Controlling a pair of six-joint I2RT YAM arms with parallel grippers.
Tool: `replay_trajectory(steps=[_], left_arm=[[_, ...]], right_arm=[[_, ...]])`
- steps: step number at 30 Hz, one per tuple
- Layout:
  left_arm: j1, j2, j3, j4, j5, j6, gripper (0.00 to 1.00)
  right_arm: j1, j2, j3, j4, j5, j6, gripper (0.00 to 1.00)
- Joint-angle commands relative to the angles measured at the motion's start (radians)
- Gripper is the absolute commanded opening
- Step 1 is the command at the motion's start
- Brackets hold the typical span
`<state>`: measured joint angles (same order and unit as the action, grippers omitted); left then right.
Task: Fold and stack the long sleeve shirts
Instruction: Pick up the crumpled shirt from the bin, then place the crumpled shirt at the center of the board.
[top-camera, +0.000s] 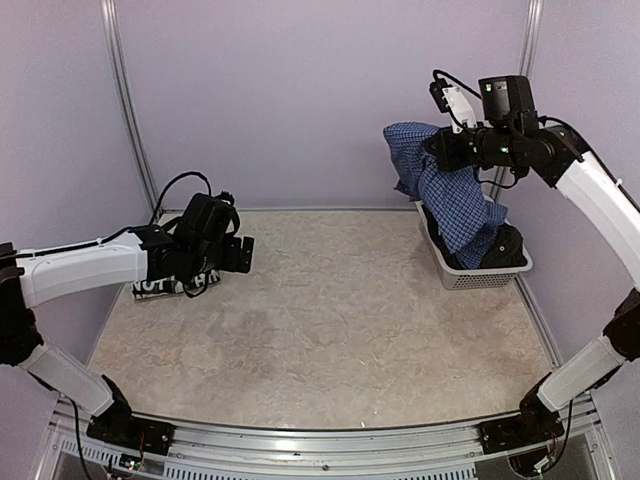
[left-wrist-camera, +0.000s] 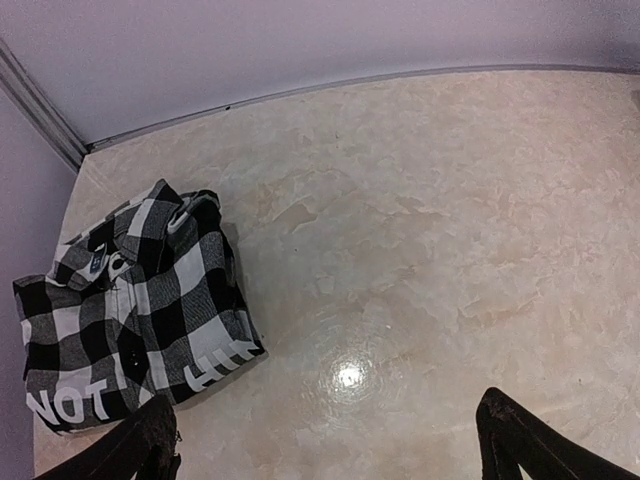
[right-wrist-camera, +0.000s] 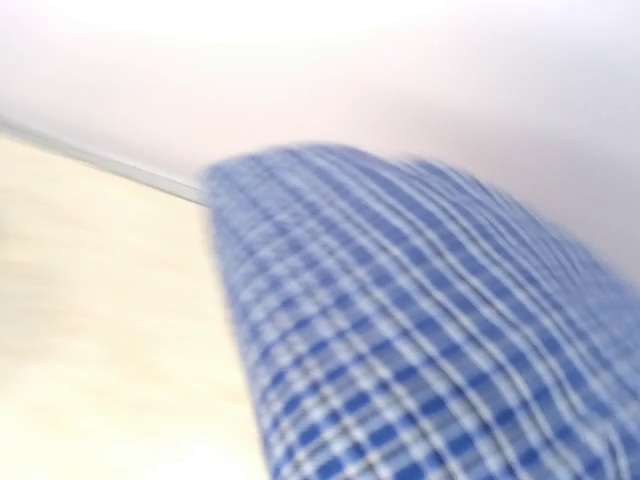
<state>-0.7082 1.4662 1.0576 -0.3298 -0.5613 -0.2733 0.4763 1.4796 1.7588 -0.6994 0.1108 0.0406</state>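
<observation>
done: plaid shirt (left-wrist-camera: 130, 310) folded on counter (top-camera: 330, 330) at 9 o'clock | left hand (top-camera: 237, 255) released, hovering beside it | right hand (top-camera: 437, 148) clenched on blue checked shirt (top-camera: 455, 205), hanging above basket (top-camera: 480, 278) at 2 o'clock | left: fold blue, stack on plaid

I see a beige marbled worktop (top-camera: 330, 320) enclosed at the back and on both sides by pale lilac walls (top-camera: 300, 90). A white plastic basket (top-camera: 470, 278) with perforated sides stands at the far right of the worktop, close to the right wall. A slotted aluminium rail (top-camera: 330, 440) runs along the near edge. In the left wrist view, a lamp reflection (left-wrist-camera: 348, 375) shows on the worktop surface.
</observation>
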Motion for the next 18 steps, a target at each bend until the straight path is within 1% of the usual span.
replay_trajectory(steps=[1, 6, 7, 9, 12, 16, 18], left_arm=[[0.011, -0.106, 0.015, 0.014, 0.013, -0.06, 0.99], [0.06, -0.254, -0.032, 0.04, 0.043, -0.092, 0.99], [0.071, -0.278, -0.045, 0.051, 0.056, -0.096, 0.99], [0.101, -0.331, -0.072, 0.069, 0.086, -0.102, 0.99], [0.125, -0.397, -0.106, 0.087, 0.152, -0.097, 0.99], [0.128, -0.412, -0.145, 0.129, 0.232, -0.081, 0.99], [0.125, -0.393, -0.16, 0.156, 0.269, -0.082, 0.99]], right_arm=[[0.168, -0.026, 0.069, -0.028, -0.149, -0.05, 0.0], [0.334, 0.007, 0.029, 0.034, -0.351, -0.089, 0.0], [0.346, 0.013, 0.011, 0.059, -0.373, -0.08, 0.0], [0.348, 0.035, -0.026, 0.104, -0.373, -0.054, 0.0], [0.341, 0.086, -0.091, 0.141, -0.299, -0.043, 0.0], [0.301, 0.202, -0.126, 0.18, -0.345, 0.026, 0.0], [0.27, 0.265, -0.112, 0.166, -0.345, 0.075, 0.15]])
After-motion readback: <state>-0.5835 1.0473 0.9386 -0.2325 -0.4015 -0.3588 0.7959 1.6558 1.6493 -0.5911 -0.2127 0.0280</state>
